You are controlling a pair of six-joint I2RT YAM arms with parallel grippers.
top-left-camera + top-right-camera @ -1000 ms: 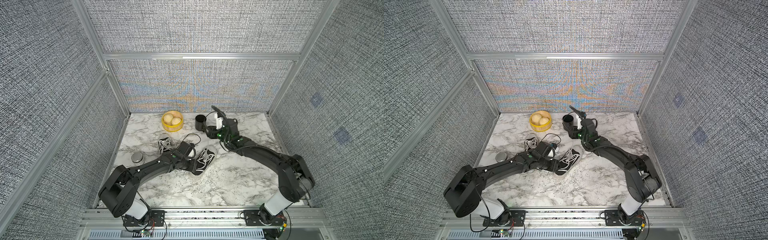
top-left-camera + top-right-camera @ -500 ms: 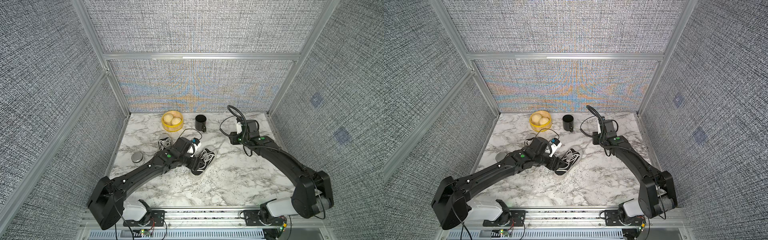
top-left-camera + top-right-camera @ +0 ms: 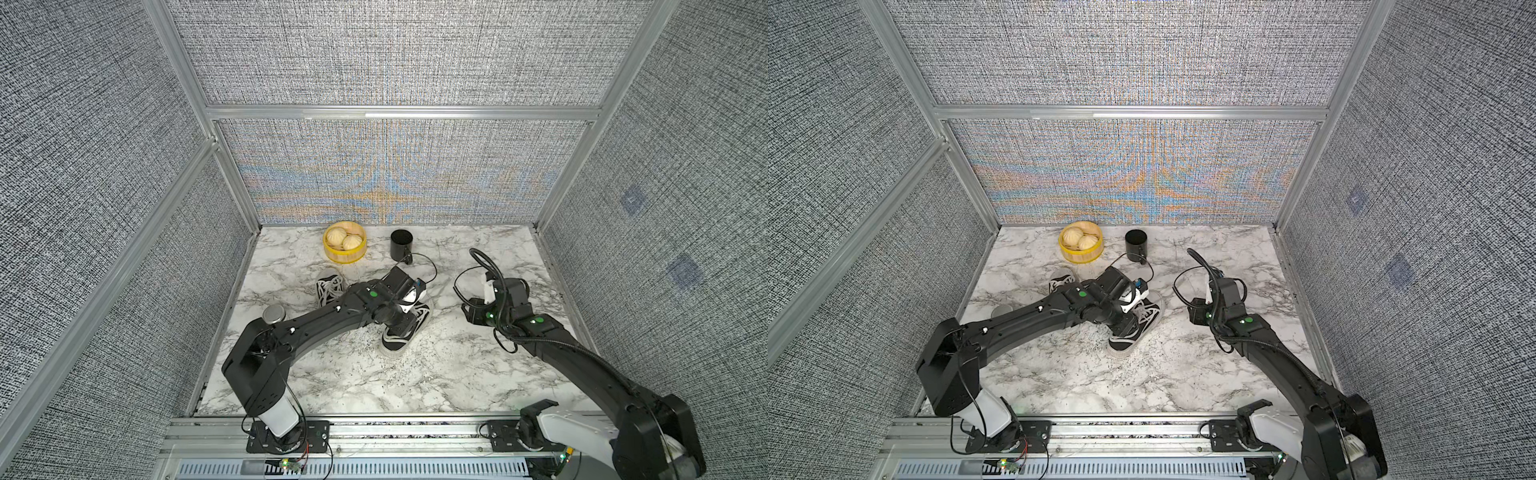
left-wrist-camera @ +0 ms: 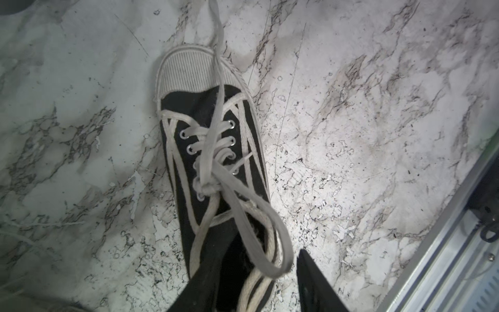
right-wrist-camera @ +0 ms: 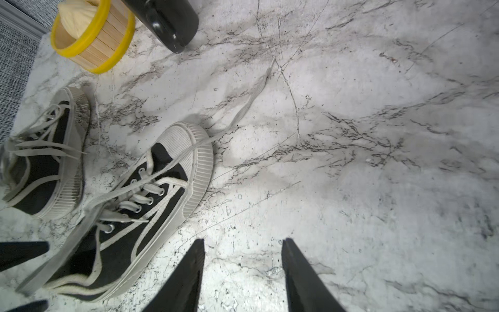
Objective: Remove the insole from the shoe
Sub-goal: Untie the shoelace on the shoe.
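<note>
Here's the left tool [image 4: 266, 254], poised right over the heel end of the black-and-white sneaker [image 4: 213, 151]. Its jaws are parted, with one finger above the shoe's mouth and the other outside the side wall. A sliver of worktop [image 4: 378, 135] shows between, so it's hovering above the collar and clamping nothing. That's sensible, I'd say: the insole can't be seen, so it's presumably inside under that inner finger, and the opening is the only way in. The toe points away from the tool, and a lace loop [image 4: 270, 213] is draped across the gap. The left arm stretches low and long, wrist tipped down. The right tool [image 5: 244, 240] is parted and empty over bare marble beside the shoe, its arm reaching forward with the wrist pitched down.
</note>
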